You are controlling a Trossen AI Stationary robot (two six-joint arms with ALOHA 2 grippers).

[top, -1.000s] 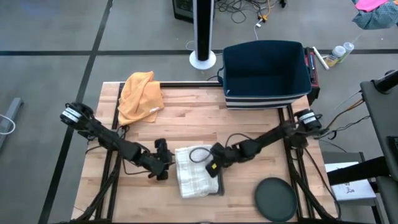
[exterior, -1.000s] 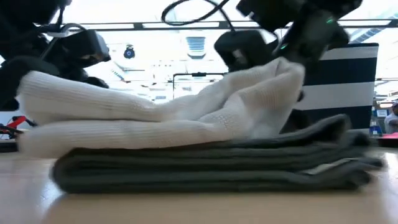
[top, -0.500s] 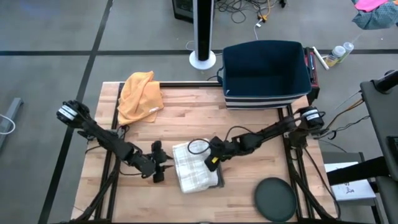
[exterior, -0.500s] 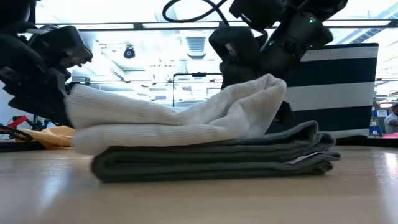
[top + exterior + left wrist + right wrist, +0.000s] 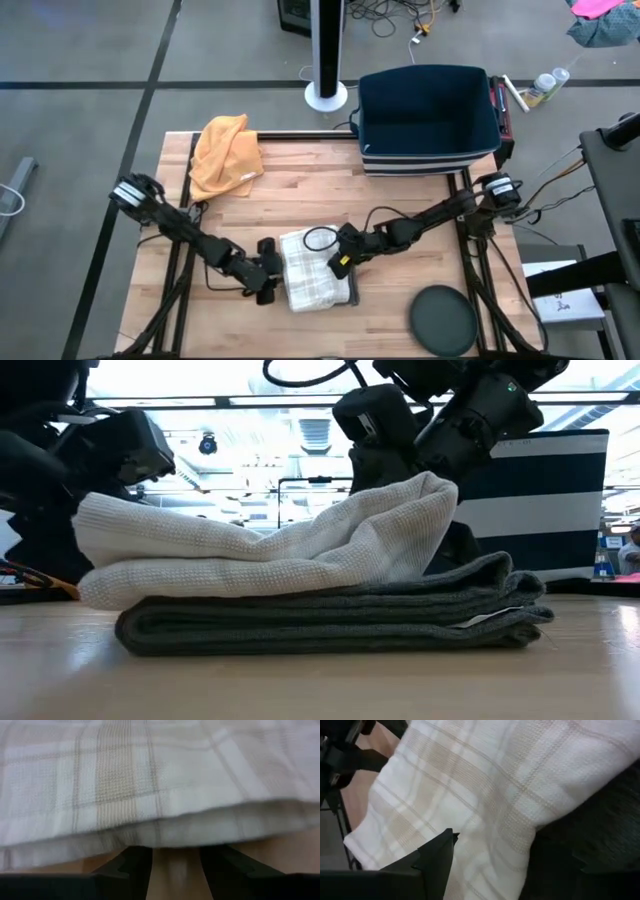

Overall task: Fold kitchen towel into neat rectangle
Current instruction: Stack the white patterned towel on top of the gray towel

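A white, tan-checked kitchen towel lies folded near the table's front middle, on a dark grey folded layer. The white layer's right end stands raised off the grey one. My left gripper is low at the towel's left edge. Its fingers are open with bare wood between them, and the hem hides their tips. My right gripper slants down at the towel's right end and is open. My left gripper's fingertips reach the towel's left hem, level with the table, coming from the left; whether they touch it, I cannot tell. My right gripper straddles the white layer's raised right fold from the right, slanting down. One finger lies against the white cloth. The fold stays propped above the grey layer.
An orange cloth lies bunched at the far left of the table. A dark blue bin stands at the far edge. A black round disc sits at the near right corner. Bare wood lies left of the towel.
My left gripper has drawn back a little, then come down and toward the towel's left edge. The white layer's raised right end has sunk slightly and rounded off. The folded stack has shifted a little on the table.
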